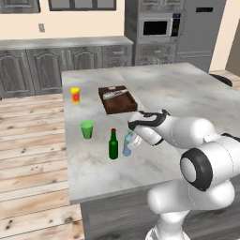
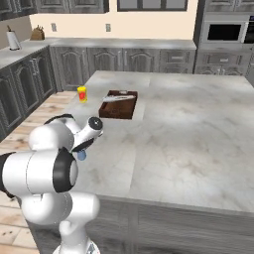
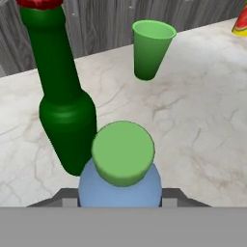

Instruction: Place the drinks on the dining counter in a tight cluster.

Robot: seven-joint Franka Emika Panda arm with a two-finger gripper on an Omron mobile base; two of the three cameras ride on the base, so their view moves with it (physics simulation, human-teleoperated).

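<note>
Water bottle (image 3: 120, 185), light, slick, easily tipped, stands on the dining counter (image 1: 187, 93) just beside the green glass bottle (image 1: 113, 145), your gripper (image 1: 132, 140) clamping its body below the green cap, so you keep that low hold.

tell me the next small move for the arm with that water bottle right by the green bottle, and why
Probably open the end effector and lift straight up. It is shut on the water bottle, which stands upright on the dining counter close beside the green glass bottle, so that pair already looks clustered. A sideways retreat could tip either bottle.
</note>
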